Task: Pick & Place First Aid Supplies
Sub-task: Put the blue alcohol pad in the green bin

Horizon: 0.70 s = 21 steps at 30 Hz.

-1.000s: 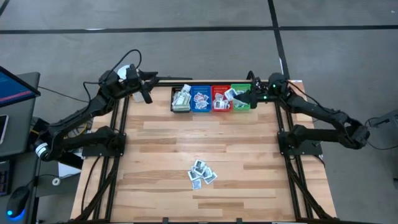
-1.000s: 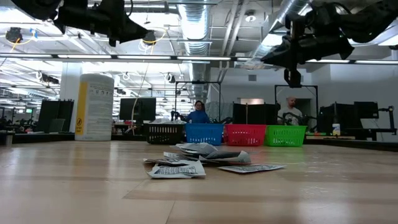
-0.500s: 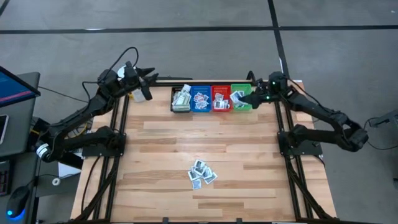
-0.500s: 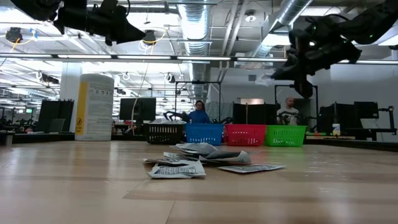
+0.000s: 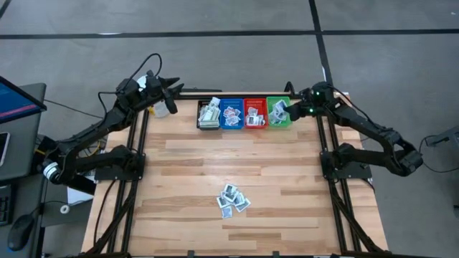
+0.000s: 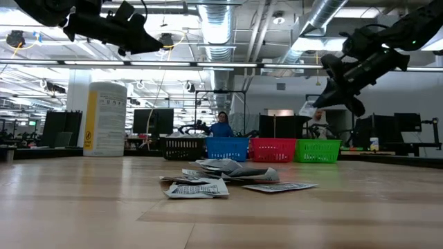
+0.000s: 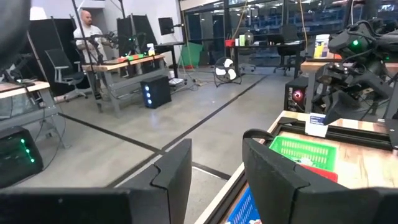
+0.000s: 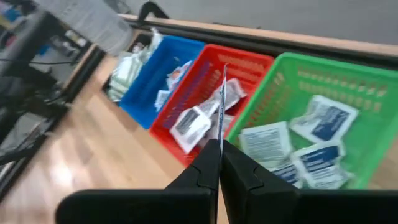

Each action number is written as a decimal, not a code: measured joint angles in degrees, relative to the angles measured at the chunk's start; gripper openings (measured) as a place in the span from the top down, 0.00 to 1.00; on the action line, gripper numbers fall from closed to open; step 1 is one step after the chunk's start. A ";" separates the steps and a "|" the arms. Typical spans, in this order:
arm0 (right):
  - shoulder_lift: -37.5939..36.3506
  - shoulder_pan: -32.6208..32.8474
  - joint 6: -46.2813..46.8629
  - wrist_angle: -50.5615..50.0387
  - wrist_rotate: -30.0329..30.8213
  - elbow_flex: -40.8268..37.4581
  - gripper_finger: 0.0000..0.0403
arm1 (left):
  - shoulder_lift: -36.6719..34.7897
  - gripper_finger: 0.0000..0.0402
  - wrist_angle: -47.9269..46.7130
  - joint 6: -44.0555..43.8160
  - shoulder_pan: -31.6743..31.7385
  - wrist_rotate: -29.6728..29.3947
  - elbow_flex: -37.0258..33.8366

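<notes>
White and pale blue, 1 flat packet [image 8: 222,102] stands edge-on between the closed fingers of the right gripper [image 8: 219,163], pinched at its lower end. It hangs in the air over the far row of bins, above the green bin [image 8: 373,124] — not touching it. In the low view the same packet shows as a small white tag under the raised right gripper [image 6: 331,88], well above the green bin [image 6: 318,150].

More packets lie inside the bins: several in the green bin, a few in the red bin, others in the blue bin [image 8: 163,55]. From above, the 4 bins sit side by side at the table's far edge, with the black bin [image 5: 209,114] at the left end, also holding packets. A loose pile of packets [image 5: 232,198] lies on the wooden table [image 5: 179,172] near its middle, well apart from the bins.

Off the table's far left corner, the left gripper [image 5: 169,92] is raised with its fingers [image 7: 176,169] parted and nothing between them. A white tub [image 6: 104,118] with a yellow label stands at the table's far left side.
</notes>
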 joint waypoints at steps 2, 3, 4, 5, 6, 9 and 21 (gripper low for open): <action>0.00 0.01 -0.18 0.32 1.87 0.00 0.99 | 0.00 0.64 0.08 0.00 0.00 0.00 0.00; 0.00 0.01 -0.23 0.34 2.85 0.00 0.98 | 0.00 0.64 0.12 0.00 0.00 0.00 0.00; 0.00 0.02 -0.28 0.19 3.81 0.00 0.97 | 0.00 0.64 0.18 0.00 0.00 0.00 0.00; 0.00 0.00 -0.32 -0.03 4.34 0.00 0.95 | 0.00 0.64 0.28 0.00 0.00 0.00 0.00; 0.05 0.00 -0.31 -0.14 5.05 0.00 0.93 | 0.00 0.64 0.33 -0.02 -0.02 0.00 0.00; 1.09 0.02 -0.31 -0.04 5.41 0.02 0.84 | 0.00 0.64 0.35 -0.42 -0.42 0.00 0.00; 4.68 0.86 -0.15 1.87 7.09 0.02 0.60 | -0.02 0.64 0.42 -3.53 -0.76 0.46 0.00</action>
